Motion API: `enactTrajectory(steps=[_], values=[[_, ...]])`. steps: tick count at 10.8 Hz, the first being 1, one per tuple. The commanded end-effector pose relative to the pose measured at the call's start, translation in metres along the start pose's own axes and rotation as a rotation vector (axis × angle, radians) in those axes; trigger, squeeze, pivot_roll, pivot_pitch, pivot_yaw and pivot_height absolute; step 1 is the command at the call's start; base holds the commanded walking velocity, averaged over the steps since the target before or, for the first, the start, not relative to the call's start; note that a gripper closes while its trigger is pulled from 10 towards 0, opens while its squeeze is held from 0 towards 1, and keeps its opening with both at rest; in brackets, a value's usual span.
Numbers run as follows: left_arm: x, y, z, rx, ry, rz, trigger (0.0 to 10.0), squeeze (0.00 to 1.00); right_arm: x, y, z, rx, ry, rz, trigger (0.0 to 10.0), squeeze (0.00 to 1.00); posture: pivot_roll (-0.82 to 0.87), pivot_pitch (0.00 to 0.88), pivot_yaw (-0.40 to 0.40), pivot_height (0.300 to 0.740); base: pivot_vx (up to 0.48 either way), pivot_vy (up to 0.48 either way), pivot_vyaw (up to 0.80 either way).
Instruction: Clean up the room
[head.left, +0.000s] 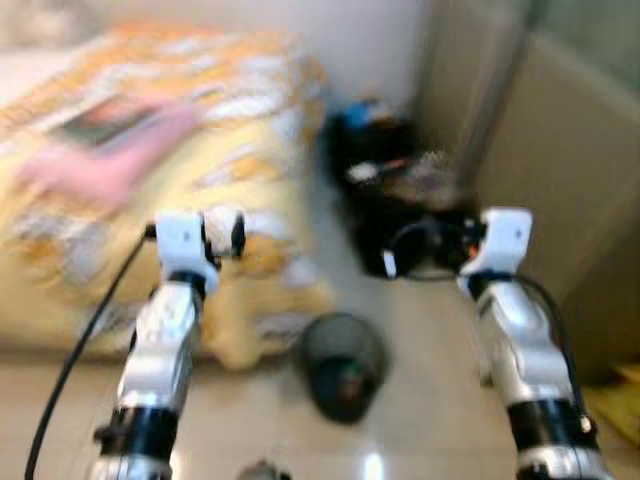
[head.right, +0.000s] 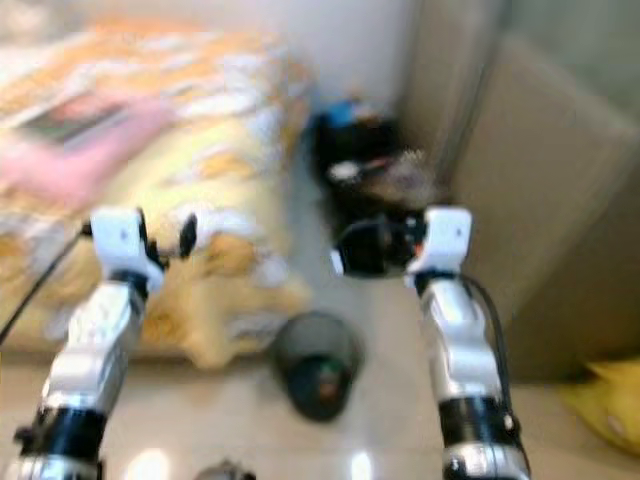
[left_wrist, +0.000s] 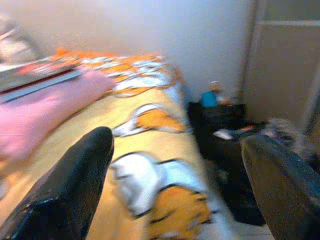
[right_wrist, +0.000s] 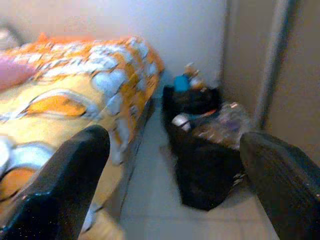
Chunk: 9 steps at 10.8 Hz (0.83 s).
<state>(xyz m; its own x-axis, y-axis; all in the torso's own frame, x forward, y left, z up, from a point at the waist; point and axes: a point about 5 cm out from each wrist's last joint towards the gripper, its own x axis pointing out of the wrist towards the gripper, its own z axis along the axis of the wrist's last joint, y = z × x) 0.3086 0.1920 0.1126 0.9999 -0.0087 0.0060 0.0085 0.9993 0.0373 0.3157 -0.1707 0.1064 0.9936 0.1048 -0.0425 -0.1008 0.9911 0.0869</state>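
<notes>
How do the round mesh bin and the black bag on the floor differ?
The mesh bin stands alone on the tiles at the bed's corner; the black bag sits further back, nearer the wall. The mesh bin is small and round; the black bag is larger, slumped and heaped with clutter. Both are dark and on the floor.

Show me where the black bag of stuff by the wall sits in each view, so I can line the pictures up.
Left eye view: black bag, right of centre, beyond the mesh bin.
Right eye view: upper centre.
Left wrist view: right of centre, past the bed's corner.
Right wrist view: centre right, on the floor.
Shared landmark: the orange-and-yellow bedspread beside it.
</notes>
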Motion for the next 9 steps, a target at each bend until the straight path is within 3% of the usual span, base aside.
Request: enactTrajectory(steps=[1,3,4,9], values=[[0.003,-0.004,-0.004,-0.007,0.032,-0.003,10.0,0.0,-0.002,-0.003,-0.003,-0.014,0.002,-0.002,10.0,0.0,-0.12,0.0,0.021,0.74,0.0,0.48,0.0],[0.01,-0.012,-0.006,0.037,0.067,0.003,10.0,0.0,0.0,-0.001,-0.006,-0.018,-0.007,0.013,10.0,0.0,-0.13,0.0,0.027,0.74,0.0,0.24,0.0],[0.012,-0.017,-0.001,-0.03,0.039,-0.018,10.0,0.0,0.001,0.0,-0.006,-0.019,-0.01,0.015,10.0,0.0,-0.13,0.0,0.028,0.74,0.0,0.48,0.0],[0.011,-0.009,-0.002,-0.018,0.045,0.014,10.0,0.0,0.002,0.0,-0.011,-0.017,-0.003,0.023,10.0,0.0,-0.12,0.0,0.028,0.74,0.0,0.48,0.0]])
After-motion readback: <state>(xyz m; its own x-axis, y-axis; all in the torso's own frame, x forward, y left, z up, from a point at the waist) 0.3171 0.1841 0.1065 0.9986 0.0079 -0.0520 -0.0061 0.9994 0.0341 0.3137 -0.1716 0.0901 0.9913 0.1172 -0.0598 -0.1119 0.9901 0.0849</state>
